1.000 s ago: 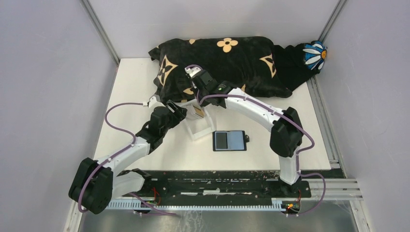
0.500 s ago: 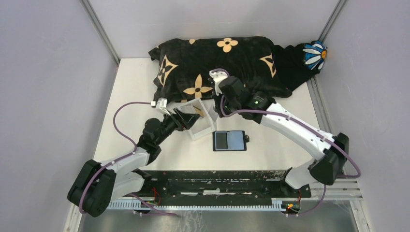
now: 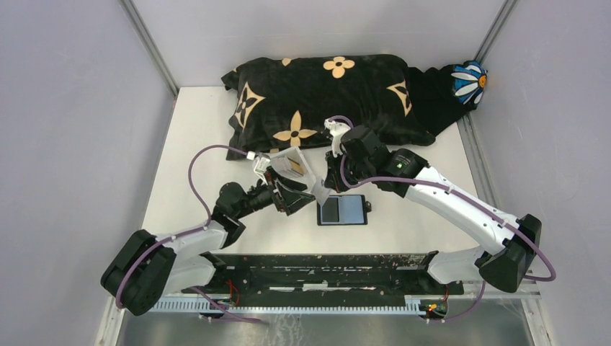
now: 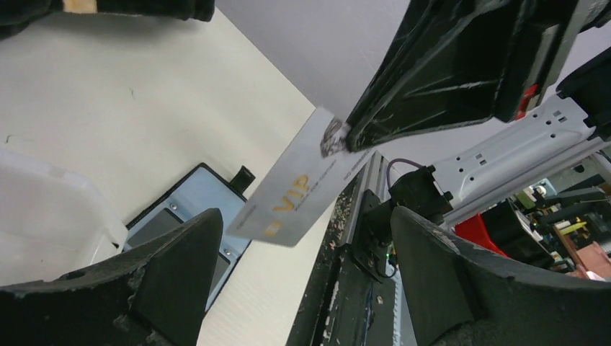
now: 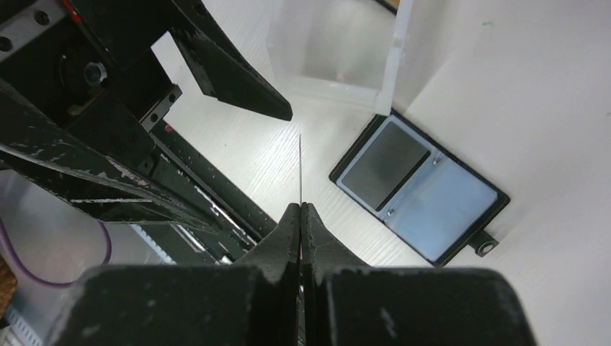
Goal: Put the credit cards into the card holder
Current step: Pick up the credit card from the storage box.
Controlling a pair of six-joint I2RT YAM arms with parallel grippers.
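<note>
A silver-grey credit card (image 4: 295, 194) marked VIP hangs in the air, pinched at one corner by my right gripper (image 5: 300, 213), which is shut on it. In the right wrist view that credit card (image 5: 300, 169) is a thin edge-on line. My left gripper (image 4: 302, 281) is open wide, its fingers (image 4: 173, 267) either side of the card without touching it. The black card holder (image 3: 342, 210) lies open and flat on the table, showing a dark panel and a light blue one. It sits just below and right of both grippers (image 3: 299, 193) (image 3: 328, 186).
A clear acrylic box (image 3: 288, 169) with a gold-tan card (image 3: 294, 166) in it stands just left of the holder, partly behind my left gripper. A black cushion with tan flowers (image 3: 324, 94) lies at the back. A black rail (image 3: 317, 263) edges the table's near side.
My right gripper has carried the silver card from the acrylic box toward the near right, above the holder's left edge. My left gripper has opened wider and swung right.
</note>
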